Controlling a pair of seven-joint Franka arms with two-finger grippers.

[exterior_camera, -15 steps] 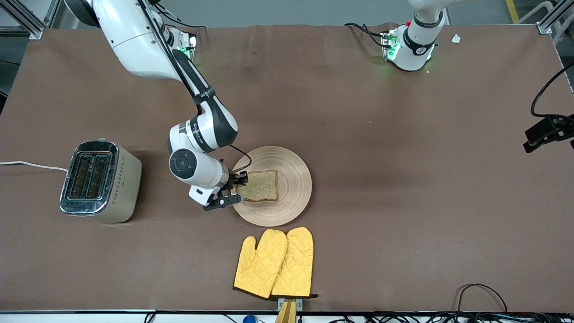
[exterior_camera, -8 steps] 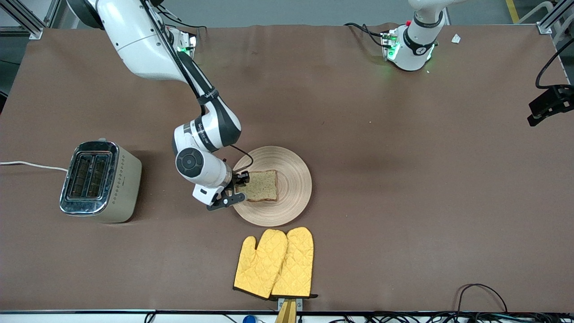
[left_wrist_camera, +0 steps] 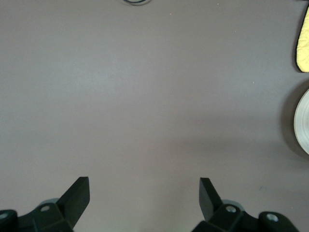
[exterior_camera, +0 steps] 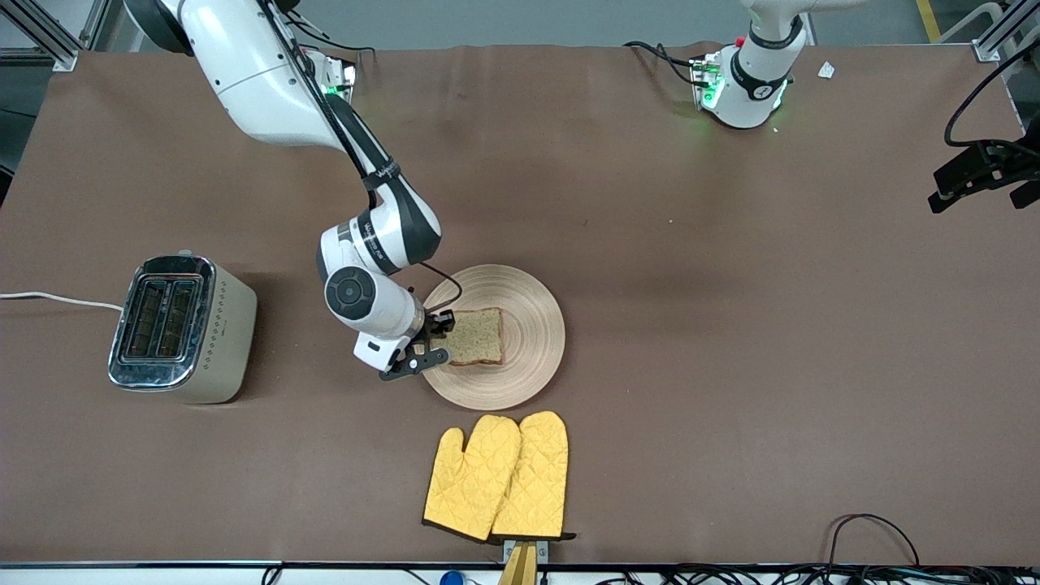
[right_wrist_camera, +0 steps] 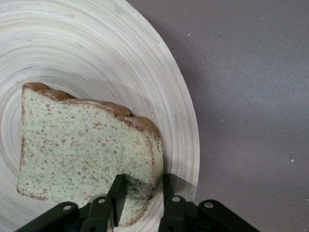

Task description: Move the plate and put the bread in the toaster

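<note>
The round beige plate [exterior_camera: 528,357] lies mid-table with the brown bread slice [exterior_camera: 479,335] on it. My right gripper [exterior_camera: 429,341] is low at the plate's rim on the toaster side. It is closing on the bread's edge [right_wrist_camera: 87,145], one finger [right_wrist_camera: 117,191] pressing the crumb and the other outside the crust, over the plate [right_wrist_camera: 96,53]. The cream toaster [exterior_camera: 183,329] stands toward the right arm's end, slots up. My left gripper [exterior_camera: 971,183] hangs open and empty over the table's edge at the left arm's end. The left wrist view shows it [left_wrist_camera: 143,193] over bare table.
A pair of yellow oven mitts [exterior_camera: 497,478] lies nearer the camera than the plate, close to the table's front edge. The toaster's white cord [exterior_camera: 57,299] runs off the table's end. Cables lie along the front edge. The left wrist view catches the plate's rim [left_wrist_camera: 301,125] and a mitt [left_wrist_camera: 304,43].
My right gripper has slid a little farther onto the bread's edge. My left gripper has moved over the table's end toward the bases' side.
</note>
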